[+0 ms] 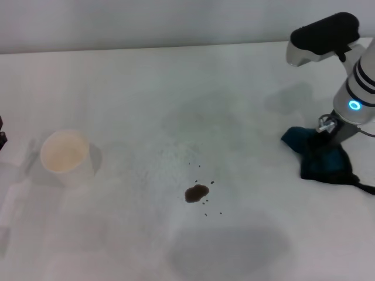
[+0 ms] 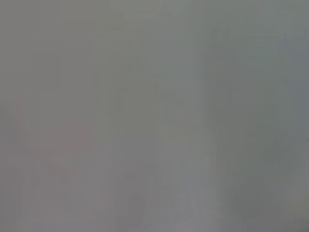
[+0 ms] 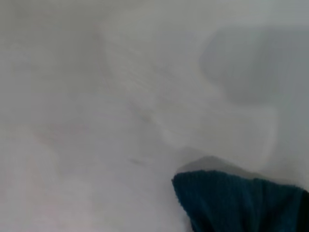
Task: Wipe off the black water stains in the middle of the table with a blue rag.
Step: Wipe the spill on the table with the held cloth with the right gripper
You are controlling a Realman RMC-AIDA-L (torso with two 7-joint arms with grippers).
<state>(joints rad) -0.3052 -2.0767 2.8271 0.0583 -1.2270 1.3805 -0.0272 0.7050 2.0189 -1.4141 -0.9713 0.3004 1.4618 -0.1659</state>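
At the right edge of the head view, the right gripper (image 1: 324, 136) was down on the blue rag (image 1: 321, 158), its dark fingers sunk into the top folds of the cloth. The pictures did not show whether those fingers were spread or pressed together on the fabric, so I cannot tell if the rag was already pinched. The right wrist view showed only one corner of the blue rag (image 3: 241, 203) against the white table (image 3: 96, 121), with no fingers in sight.

The rag lay bunched in thick folds on the table (image 1: 176, 88), with a thin black edge trailing off toward the right border. It looked soft, limp and light, so it would likely sag and drape when lifted rather than hold a shape. A hold on the raised middle of the bunch, where the folds stacked thickest, seemed the surest place, since a pinch on the thin trailing edge might let the cloth unfurl or slip out. Enough cloth should hang below the fingers to press flat on the surface.

Well apart from the rag, toward the robot's left and nearer the middle of the table, sat the black water stains (image 1: 197, 193): one small dark oval blot with tiny specks scattered around it. Farther left stood a white paper cup (image 1: 64, 153), upright and clear of the blot.

The left gripper was not visible; the left wrist view was blank grey.
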